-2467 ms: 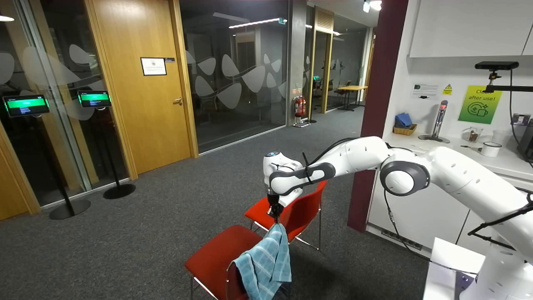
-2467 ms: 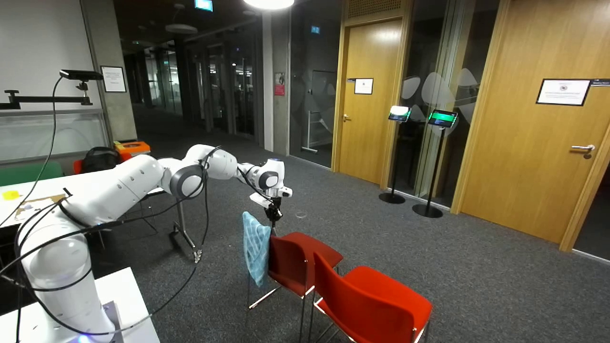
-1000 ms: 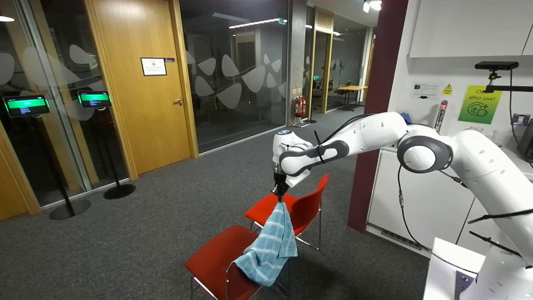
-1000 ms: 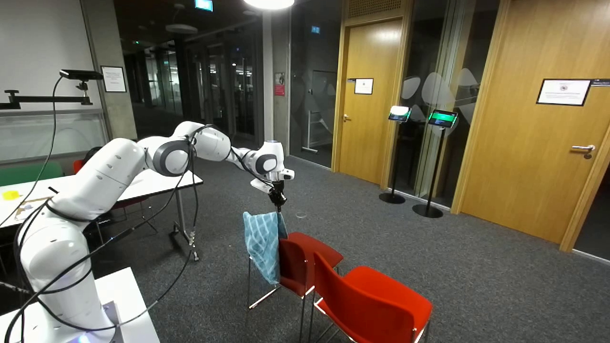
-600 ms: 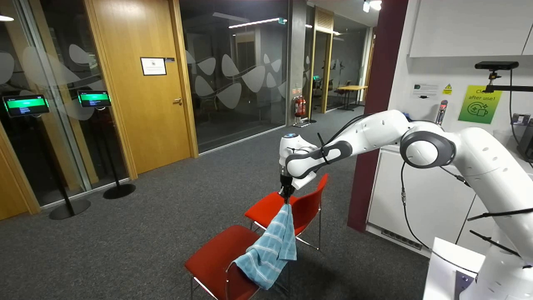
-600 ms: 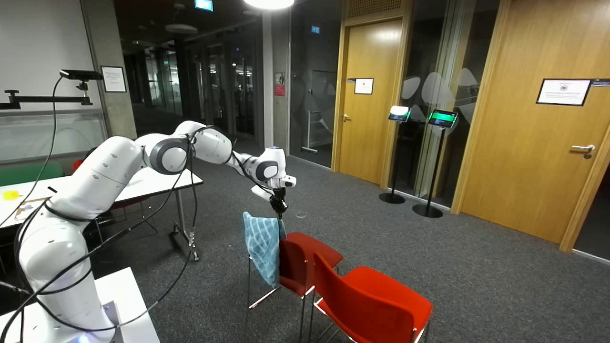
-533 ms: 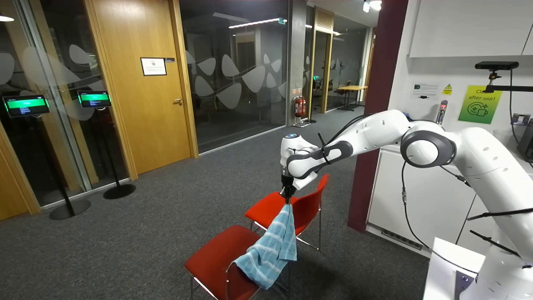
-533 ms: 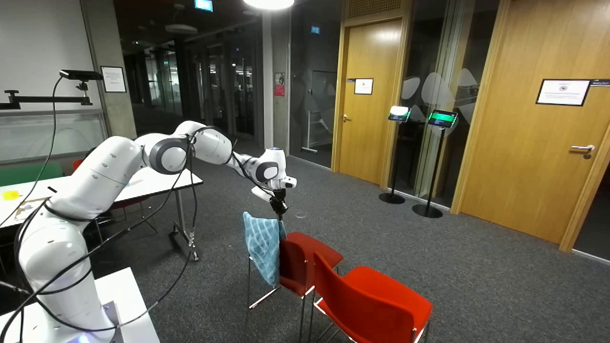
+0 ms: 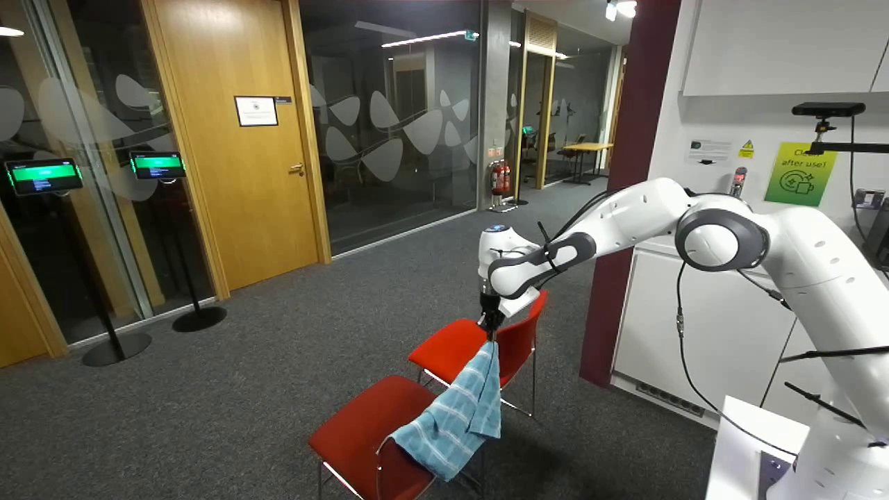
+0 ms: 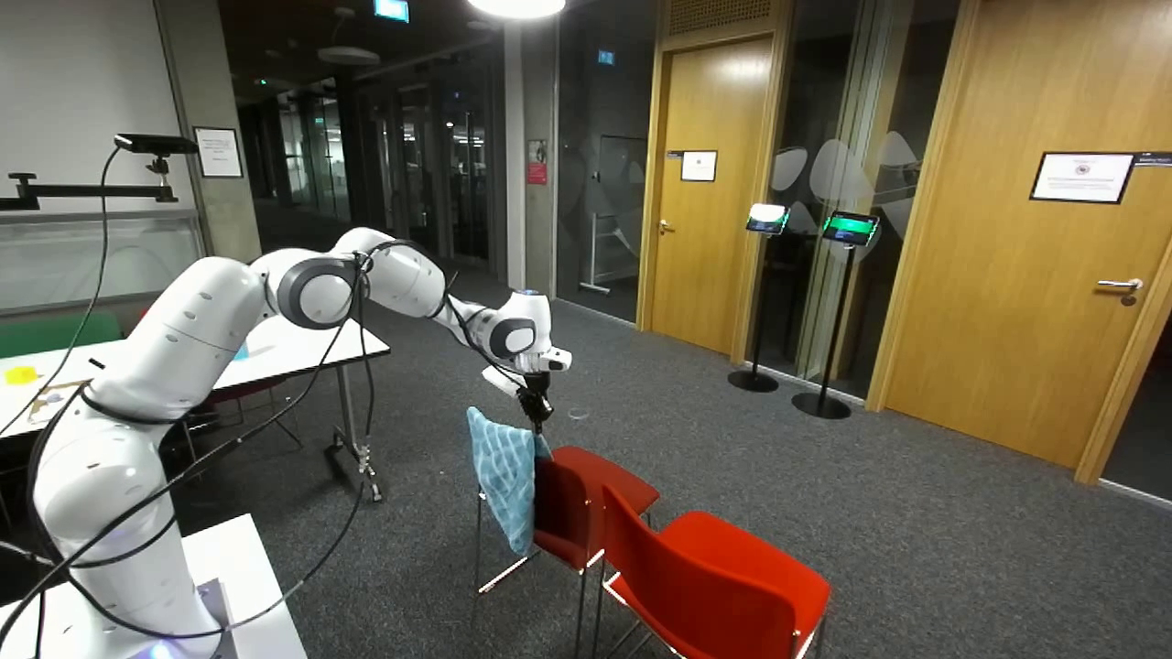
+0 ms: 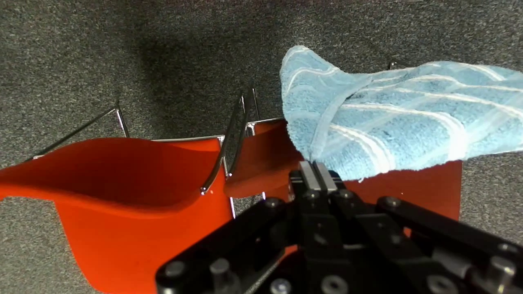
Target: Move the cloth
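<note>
The light blue cloth with pale stripes (image 9: 455,417) drapes over the backrest of the darker red chair (image 9: 375,427). In an exterior view, the cloth (image 10: 506,480) hangs down behind that chair back (image 10: 560,513). My gripper (image 9: 492,336) points down above the chair and pulls one corner of the cloth up into a peak. In the wrist view, my gripper (image 11: 314,163) is shut with the corner of the cloth (image 11: 408,118) pinched between its fingertips. The cloth's lower part still rests on the chair back.
A brighter red chair (image 9: 448,351) stands close beside the darker one, and its backrest (image 11: 135,179) shows in the wrist view. The robot's white base table (image 9: 757,434) is near. A white table (image 10: 302,348) stands behind the arm. Loose cables (image 10: 352,513) hang along the arm.
Over 2.5 seconds, my gripper has risen and moved toward the robot base, drawing the cloth's corner up and its lower edge higher. In the last half second it moved slightly further and dipped slightly.
</note>
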{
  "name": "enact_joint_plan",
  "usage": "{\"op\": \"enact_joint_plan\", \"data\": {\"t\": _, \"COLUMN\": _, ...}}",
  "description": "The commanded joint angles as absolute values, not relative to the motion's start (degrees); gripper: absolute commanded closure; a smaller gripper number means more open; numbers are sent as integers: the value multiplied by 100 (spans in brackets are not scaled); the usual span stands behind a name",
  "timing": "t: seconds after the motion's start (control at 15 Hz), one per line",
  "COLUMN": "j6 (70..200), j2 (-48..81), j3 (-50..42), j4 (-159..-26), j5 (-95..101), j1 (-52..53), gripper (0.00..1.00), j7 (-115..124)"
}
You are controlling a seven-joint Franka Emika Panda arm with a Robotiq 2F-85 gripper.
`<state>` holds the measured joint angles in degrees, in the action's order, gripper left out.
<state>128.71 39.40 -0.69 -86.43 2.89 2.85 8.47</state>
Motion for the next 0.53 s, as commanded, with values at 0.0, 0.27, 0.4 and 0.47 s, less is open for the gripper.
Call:
{"op": "enact_joint_plan", "data": {"t": 0.0, "j6": 13196, "j2": 3478, "j3": -91, "j4": -9312, "j5": 157, "j1": 214, "gripper": 100, "j7": 851}}
{"op": "enact_joint_plan", "data": {"t": 0.27, "j6": 13325, "j2": 3428, "j3": -93, "j4": -9492, "j5": 90, "j1": 133, "gripper": 100, "j7": 811}}
{"op": "enact_joint_plan", "data": {"t": 0.4, "j6": 13346, "j2": 3427, "j3": -85, "j4": -9539, "j5": 33, "j1": 77, "gripper": 100, "j7": 781}}
{"op": "enact_joint_plan", "data": {"t": 0.47, "j6": 13333, "j2": 3430, "j3": -78, "j4": -9554, "j5": 9, "j1": 50, "gripper": 100, "j7": 741}}
